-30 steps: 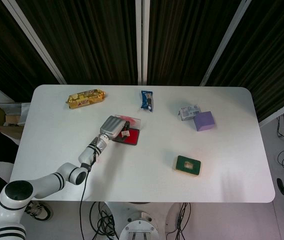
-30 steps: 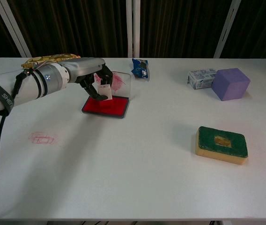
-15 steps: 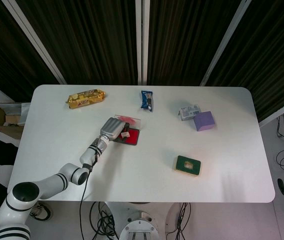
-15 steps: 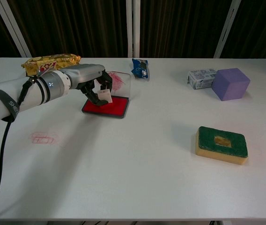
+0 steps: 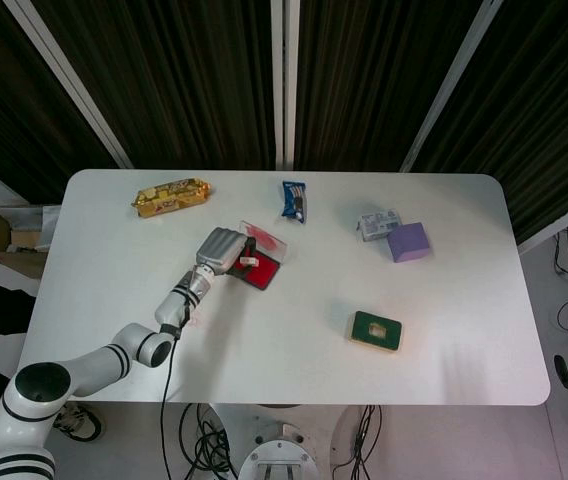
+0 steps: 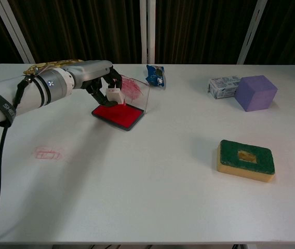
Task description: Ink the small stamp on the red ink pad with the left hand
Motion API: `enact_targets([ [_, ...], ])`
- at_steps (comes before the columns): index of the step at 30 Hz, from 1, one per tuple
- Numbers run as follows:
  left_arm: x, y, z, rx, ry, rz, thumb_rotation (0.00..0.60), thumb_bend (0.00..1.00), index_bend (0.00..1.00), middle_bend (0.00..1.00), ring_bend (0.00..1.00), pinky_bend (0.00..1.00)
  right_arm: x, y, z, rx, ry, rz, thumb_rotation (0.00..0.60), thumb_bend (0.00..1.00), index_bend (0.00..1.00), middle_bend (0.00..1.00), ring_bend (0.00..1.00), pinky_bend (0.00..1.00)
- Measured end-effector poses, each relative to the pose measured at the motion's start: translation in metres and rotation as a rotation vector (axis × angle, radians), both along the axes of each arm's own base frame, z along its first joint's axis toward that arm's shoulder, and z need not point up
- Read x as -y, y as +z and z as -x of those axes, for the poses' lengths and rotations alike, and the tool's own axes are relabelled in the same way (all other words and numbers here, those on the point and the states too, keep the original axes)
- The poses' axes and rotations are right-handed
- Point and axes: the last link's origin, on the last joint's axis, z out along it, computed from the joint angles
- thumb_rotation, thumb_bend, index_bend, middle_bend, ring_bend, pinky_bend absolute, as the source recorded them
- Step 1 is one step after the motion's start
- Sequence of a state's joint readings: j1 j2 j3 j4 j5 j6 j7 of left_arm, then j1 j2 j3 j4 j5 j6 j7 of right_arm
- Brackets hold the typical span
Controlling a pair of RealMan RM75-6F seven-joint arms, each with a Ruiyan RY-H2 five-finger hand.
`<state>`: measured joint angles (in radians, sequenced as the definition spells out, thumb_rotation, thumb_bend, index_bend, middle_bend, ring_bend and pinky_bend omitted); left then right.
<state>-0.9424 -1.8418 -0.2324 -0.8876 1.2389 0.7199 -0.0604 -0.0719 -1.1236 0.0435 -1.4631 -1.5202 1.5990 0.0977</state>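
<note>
My left hand (image 5: 219,250) (image 6: 96,79) pinches the small white stamp (image 5: 247,263) (image 6: 114,96) from the left. It holds the stamp low over the left part of the red ink pad (image 5: 262,273) (image 6: 119,115). I cannot tell whether the stamp's face touches the ink. The pad sits in a dark tray with its clear, red-smeared lid (image 6: 138,92) standing open behind it. In the chest view the tray looks turned and slightly tipped. My right hand shows at the right edge of the head view.
A gold snack packet (image 5: 171,196) lies at the back left and a blue packet (image 5: 294,200) at the back middle. To the right are a small box (image 5: 377,224), a purple cube (image 5: 408,241) and a green-topped sponge (image 5: 377,330). Faint red stamp prints (image 6: 48,153) mark the table's front left.
The left hand dipped the stamp toward the pad and has now risen slightly and drawn back. The ink pad tray has turned and shifted, its lid standing more upright.
</note>
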Motion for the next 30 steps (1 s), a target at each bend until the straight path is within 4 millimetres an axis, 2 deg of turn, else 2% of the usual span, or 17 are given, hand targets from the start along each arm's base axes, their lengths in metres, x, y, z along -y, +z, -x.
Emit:
enact_targets([
  [6, 0.004, 0.028, -0.004, 0.022, -0.019, 0.007, 0.600, 0.41, 0.60, 0.61, 1.00, 1.00, 0.003, -0.004, -0.002, 0.005, 0.011, -0.011, 0.600, 0.29, 0.00, 0.00, 0.00, 0.00],
  [10, 0.022, 0.046, 0.005, 0.010, -0.022, 0.040, 0.600, 0.41, 0.60, 0.62, 1.00, 1.00, 0.004, -0.005, -0.002, 0.006, 0.012, -0.014, 0.600, 0.29, 0.00, 0.00, 0.00, 0.00],
  [13, 0.045, 0.060, 0.023, -0.011, -0.008, 0.066, 0.600, 0.41, 0.61, 0.62, 1.00, 1.00, 0.005, -0.007, -0.001, 0.006, 0.011, -0.022, 0.600, 0.29, 0.00, 0.00, 0.00, 0.00],
  [17, 0.078, 0.078, 0.059, -0.042, 0.036, 0.061, 0.600, 0.41, 0.62, 0.63, 1.00, 1.00, 0.006, -0.010, -0.001, 0.004, 0.016, -0.033, 0.600, 0.29, 0.00, 0.00, 0.00, 0.00],
  [23, 0.111, 0.081, 0.088, -0.029, -0.006, 0.041, 0.600, 0.41, 0.62, 0.64, 1.00, 1.00, 0.006, -0.011, -0.003, -0.004, 0.021, -0.038, 0.600, 0.29, 0.00, 0.00, 0.00, 0.00],
  [30, 0.130, 0.071, 0.124, -0.030, -0.003, 0.079, 0.600, 0.41, 0.62, 0.64, 1.00, 1.00, 0.004, -0.014, -0.006, -0.011, 0.022, -0.042, 0.600, 0.29, 0.00, 0.00, 0.00, 0.00],
])
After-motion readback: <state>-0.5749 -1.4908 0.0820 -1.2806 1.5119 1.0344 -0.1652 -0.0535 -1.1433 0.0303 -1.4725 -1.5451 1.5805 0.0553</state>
